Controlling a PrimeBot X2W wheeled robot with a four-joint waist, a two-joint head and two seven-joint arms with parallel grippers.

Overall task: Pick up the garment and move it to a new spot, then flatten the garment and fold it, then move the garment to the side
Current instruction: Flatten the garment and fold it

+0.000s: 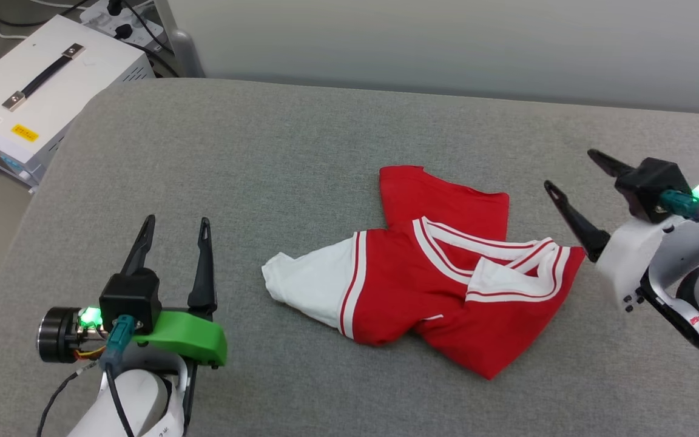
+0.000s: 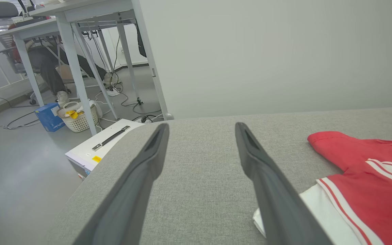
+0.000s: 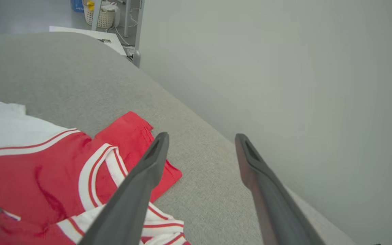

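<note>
Head view, over a grey padded surface (image 1: 252,152): the garment (image 1: 440,285) lies crumpled and partly doubled over itself, a little right of centre. It is a red jersey-style shirt with white sleeves and red-and-white striped trim. One white sleeve (image 1: 307,285) spreads toward the robot's left, and a red flap (image 1: 434,194) points toward the pale wall (image 1: 446,42) behind.

The left gripper (image 1: 178,220) stands at the lower left with its fingers pointing up the picture. Its jaws are parted with nothing between them, near the white sleeve but apart from it. The right gripper (image 1: 570,169) sits at the right edge, angled toward the upper left. Its two dark fingers are spread wide and empty, and the nearer tip is close to the shirt's right corner without touching it.

From the left wrist, the two fingers frame bare grey fabric, with the sleeve just beside the finger on that view's right. Past the surface's rounded corner a white box with a black handle (image 2: 104,143) stands on the floor. Farther off are a woven basket (image 2: 78,117), a blue box (image 2: 48,117) and a desk (image 2: 80,13).

From the right wrist, one finger crosses in front of the striped trim — whether it touches cannot be told from there — and the other is over bare surface beside the wall.
</note>
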